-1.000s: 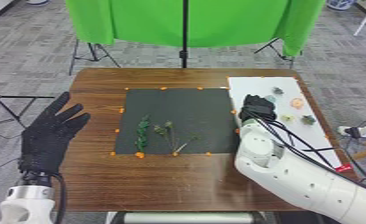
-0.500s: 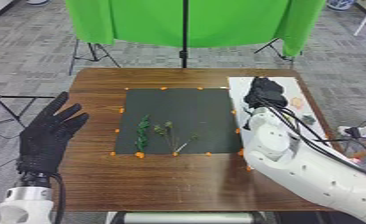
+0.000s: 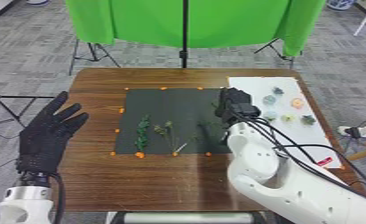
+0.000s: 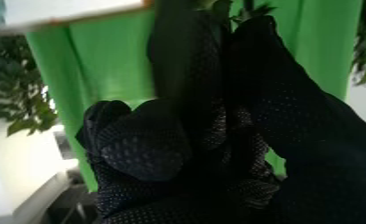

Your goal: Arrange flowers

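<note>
Task material, head view: a leafy green stem (image 3: 142, 132) lies flat on the black mat (image 3: 181, 102), toward its left side. Its long axis runs from the far side to the near side, close to parallel with the mat's left edge; the far end bears slightly right. Just beside it, on its right, lies a branched stem (image 3: 170, 133). Its tufted tops point to the far side, and its bare stalk runs toward the near edge, bearing slightly right. By the lower stalk, a pale stick (image 3: 182, 147) lies aslant, far end to the right.

Right robot hand (image 3: 237, 102): over the right part of the mat, beside the white sheet (image 3: 255, 84). Right wrist view: fingers drawn in, narrow, pinching a green sprig (image 4: 250, 11) whose leaves stand out past the fingertips. Its full lie cannot be told.

Left robot hand (image 3: 46, 132): at the worktop's left side, mostly closed, fingers apart and holding nothing.

Holding surfaces: the white sheet bears separate flower heads, among them a blue-grey one (image 3: 277, 90), a peach one (image 3: 297, 103), a pale yellow-green one (image 3: 288, 118) and a darker grey-green one (image 3: 308, 120). Orange markers (image 3: 139, 155) line the mat's edges. Both mat and sheet lie on the brown worktop (image 3: 153, 182).
</note>
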`<control>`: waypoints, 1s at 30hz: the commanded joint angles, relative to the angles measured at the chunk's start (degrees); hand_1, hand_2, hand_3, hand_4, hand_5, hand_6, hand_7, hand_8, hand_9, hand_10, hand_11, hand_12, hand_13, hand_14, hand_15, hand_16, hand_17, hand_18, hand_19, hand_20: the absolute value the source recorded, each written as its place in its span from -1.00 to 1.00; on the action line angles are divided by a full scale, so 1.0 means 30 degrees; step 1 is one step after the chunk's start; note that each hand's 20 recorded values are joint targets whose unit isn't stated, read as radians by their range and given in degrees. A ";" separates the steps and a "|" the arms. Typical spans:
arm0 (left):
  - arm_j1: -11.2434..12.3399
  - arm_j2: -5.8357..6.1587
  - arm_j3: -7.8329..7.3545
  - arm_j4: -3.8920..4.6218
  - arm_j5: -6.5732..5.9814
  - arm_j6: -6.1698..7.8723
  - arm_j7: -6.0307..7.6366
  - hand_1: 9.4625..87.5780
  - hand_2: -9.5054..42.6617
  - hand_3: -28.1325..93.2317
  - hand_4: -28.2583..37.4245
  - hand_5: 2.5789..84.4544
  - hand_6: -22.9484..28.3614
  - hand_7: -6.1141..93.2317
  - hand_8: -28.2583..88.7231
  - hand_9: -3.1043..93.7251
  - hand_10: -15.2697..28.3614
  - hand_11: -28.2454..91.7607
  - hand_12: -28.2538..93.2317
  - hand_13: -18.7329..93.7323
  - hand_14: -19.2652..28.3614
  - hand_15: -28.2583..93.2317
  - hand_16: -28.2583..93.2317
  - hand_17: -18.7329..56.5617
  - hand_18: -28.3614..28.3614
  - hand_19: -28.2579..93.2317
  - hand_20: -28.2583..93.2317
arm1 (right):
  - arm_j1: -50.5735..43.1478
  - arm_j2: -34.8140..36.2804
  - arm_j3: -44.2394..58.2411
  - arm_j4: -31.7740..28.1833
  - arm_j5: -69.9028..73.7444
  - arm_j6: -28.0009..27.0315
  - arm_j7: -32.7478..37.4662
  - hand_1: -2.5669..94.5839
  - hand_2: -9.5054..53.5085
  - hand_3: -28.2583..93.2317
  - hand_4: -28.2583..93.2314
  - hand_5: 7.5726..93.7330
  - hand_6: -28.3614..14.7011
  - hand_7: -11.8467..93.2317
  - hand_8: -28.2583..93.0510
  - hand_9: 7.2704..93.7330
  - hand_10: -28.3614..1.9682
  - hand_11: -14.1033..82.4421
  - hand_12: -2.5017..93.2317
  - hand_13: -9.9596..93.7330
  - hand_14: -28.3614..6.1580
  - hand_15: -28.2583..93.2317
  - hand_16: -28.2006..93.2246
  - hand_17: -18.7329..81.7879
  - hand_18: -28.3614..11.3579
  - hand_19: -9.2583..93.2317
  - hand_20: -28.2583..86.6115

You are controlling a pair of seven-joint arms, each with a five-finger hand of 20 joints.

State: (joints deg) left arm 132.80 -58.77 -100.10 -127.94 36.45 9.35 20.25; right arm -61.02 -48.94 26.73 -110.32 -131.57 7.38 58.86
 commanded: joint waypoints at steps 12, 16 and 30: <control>0.0330 -0.0456 -0.0206 -0.0043 0.0168 -0.0157 -0.0564 -0.63 -0.42 0.78 -0.88 -0.21 0.18 -0.61 -0.69 -0.23 0.57 -0.16 -0.35 -0.19 0.96 0.30 -0.65 -0.68 1.00 0.35 -0.26 | -0.1882 -0.2446 -0.0040 0.1665 0.0742 -0.0308 0.2964 0.16 -1.00 0.77 -1.00 0.87 0.12 -0.27 -0.21 0.94 0.22 0.03 -0.30 0.87 0.30 0.68 -0.23 0.24 -1.00 1.00 0.36; 0.0222 -0.0571 -0.0207 -0.0020 0.0223 -0.0240 -0.0762 -0.63 -0.41 0.78 -0.88 -0.21 0.18 -0.61 -0.69 -0.23 0.57 -0.16 -0.35 -0.19 0.96 0.30 -0.65 -0.68 1.00 0.35 -0.26 | -0.2577 -0.2822 0.0807 0.1449 0.1167 -0.0792 0.2882 0.15 -1.00 0.76 -1.00 0.84 0.13 -0.22 -0.24 0.91 0.20 0.12 -0.33 0.87 0.30 0.68 -0.24 0.24 -1.00 1.00 0.36; 0.0289 -0.0513 -0.0253 -0.0019 0.0176 -0.0116 -0.0585 -0.62 -0.42 0.78 -0.87 -0.20 0.19 -0.61 -0.69 -0.23 0.57 -0.16 -0.35 -0.19 0.96 0.30 -0.65 -0.68 1.00 0.36 -0.26 | -0.3445 -0.2314 0.1968 0.0407 0.0757 -0.1751 0.1760 -0.05 -1.00 0.65 -1.00 0.70 0.11 -0.16 -0.38 0.72 -0.09 0.38 -0.52 0.76 0.20 0.73 -0.27 0.19 -1.00 1.00 0.31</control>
State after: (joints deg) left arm 132.81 -60.05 -100.69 -127.97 36.85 9.07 18.64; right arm -68.80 -56.62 30.04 -107.14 -128.02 4.90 65.75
